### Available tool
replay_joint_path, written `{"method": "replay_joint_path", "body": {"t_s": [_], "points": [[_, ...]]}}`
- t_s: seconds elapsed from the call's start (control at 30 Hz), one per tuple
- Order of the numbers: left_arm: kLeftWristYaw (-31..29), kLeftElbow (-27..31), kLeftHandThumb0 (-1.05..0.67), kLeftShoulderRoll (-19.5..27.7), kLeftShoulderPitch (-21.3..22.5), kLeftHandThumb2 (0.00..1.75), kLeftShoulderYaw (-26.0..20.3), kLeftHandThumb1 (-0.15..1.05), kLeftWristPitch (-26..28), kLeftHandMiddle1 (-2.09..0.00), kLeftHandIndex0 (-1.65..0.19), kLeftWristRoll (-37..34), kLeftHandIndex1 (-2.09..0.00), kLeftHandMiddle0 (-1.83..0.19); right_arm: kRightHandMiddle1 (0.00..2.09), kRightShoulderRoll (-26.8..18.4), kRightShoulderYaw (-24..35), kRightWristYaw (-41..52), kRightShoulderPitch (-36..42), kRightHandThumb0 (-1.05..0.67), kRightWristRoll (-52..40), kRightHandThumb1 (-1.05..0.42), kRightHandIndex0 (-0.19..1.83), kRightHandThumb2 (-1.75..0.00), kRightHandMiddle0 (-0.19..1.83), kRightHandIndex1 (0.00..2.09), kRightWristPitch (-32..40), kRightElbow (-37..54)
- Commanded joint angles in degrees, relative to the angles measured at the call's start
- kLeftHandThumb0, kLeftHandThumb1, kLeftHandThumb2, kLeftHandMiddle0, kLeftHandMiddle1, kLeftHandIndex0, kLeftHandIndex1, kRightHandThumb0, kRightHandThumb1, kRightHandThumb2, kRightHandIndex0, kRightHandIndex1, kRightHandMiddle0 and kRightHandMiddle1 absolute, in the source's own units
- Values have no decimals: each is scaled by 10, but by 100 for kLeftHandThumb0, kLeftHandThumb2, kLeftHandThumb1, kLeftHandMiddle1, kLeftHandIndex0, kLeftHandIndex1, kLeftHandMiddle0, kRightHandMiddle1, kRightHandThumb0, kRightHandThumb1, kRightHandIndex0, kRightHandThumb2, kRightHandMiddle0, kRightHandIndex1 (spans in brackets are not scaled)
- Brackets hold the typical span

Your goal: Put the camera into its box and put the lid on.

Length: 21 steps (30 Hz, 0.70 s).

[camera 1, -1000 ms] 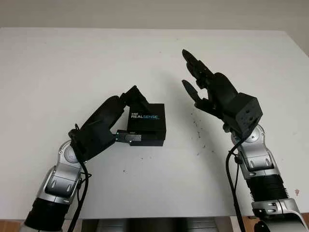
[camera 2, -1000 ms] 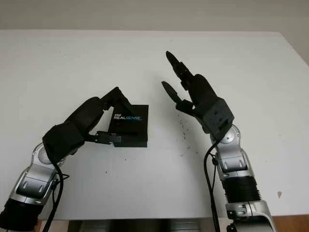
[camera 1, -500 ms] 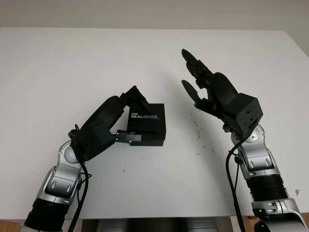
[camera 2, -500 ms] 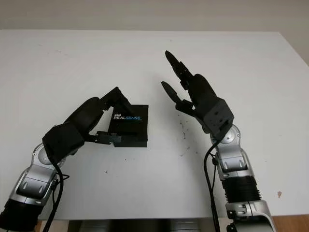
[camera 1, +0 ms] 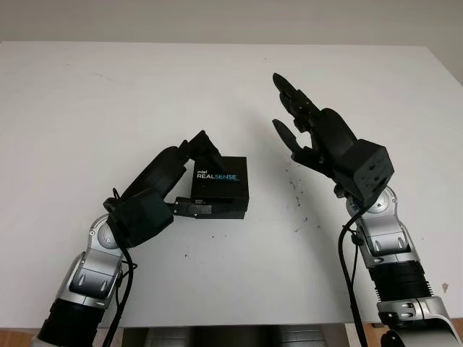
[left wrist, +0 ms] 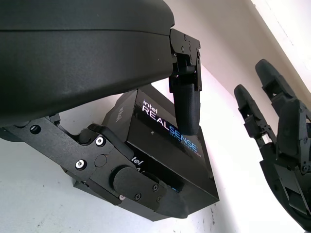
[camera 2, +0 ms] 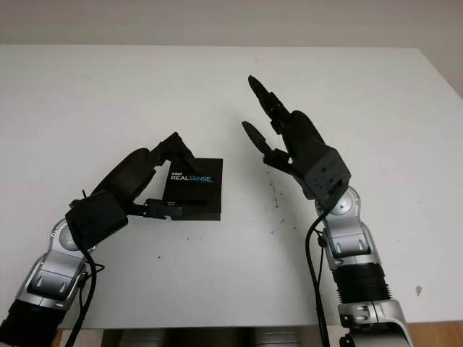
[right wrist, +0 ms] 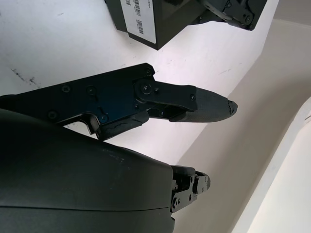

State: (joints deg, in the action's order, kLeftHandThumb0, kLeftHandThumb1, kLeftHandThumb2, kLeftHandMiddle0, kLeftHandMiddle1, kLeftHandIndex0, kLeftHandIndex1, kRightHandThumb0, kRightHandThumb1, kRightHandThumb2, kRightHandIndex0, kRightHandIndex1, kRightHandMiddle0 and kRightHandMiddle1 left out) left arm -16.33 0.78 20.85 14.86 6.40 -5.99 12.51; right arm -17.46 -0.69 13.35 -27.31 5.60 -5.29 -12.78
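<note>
On the white tabletop, mid-area: black box with its lid on, "intel REALSENSE" printed on top, sitting flat on the surface. Left hand clamped on the box from its left side, one finger laid across the top over the print, another pressed on the near side wall with the label. Right hand raised off the tabletop, just right of the box and apart from it, open, holding nothing, palm facing the box. Tabletop is plain matte white; scatter of small dark specks right of the box, under the right arm. Beige wall past the far edge of the tabletop
</note>
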Motion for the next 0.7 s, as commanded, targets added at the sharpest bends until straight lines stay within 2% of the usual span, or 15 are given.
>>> {"method": "replay_joint_path", "body": {"t_s": [0.0, 0.23, 0.5, 0.57, 0.6, 0.67], "points": [[0, -5, -30, 2, -15, 33, 8, 105, -5, -201, -9, 7, -190, -26, 5, -2, 4, -3, -1, -67, -2, -105, 7, -53, 5, 5, -1, 10], [12, -23, -30, 3, -17, 32, 9, 105, -41, -209, -8, 22, -193, -27, 5, -2, 3, -2, -3, -66, -2, -105, 7, -53, 5, 5, -11, 2], [24, -39, -33, 5, -17, 32, 12, 105, -62, -204, -3, 44, -185, -19, 5, -4, 4, -1, -4, -66, -2, -105, 7, -54, 5, 5, -9, 2], [13, -31, -34, 10, -17, 32, 13, 105, -45, -194, 3, 47, -174, -8, 6, -4, 3, 0, -5, -66, -2, -105, 7, -53, 5, 5, -9, 1], [8, -28, -35, 11, -16, 32, 13, 105, -38, -173, 7, 48, -158, -1, 5, -4, 3, 0, -6, -67, -2, -105, 7, -54, 5, 5, -10, 0], [-13, -13, -38, 23, -14, 32, 21, 105, -8, -151, 11, 62, -139, 5, 5, -3, 3, -1, -6, -67, -2, -105, 7, -54, 5, 5, -7, 2]]}}
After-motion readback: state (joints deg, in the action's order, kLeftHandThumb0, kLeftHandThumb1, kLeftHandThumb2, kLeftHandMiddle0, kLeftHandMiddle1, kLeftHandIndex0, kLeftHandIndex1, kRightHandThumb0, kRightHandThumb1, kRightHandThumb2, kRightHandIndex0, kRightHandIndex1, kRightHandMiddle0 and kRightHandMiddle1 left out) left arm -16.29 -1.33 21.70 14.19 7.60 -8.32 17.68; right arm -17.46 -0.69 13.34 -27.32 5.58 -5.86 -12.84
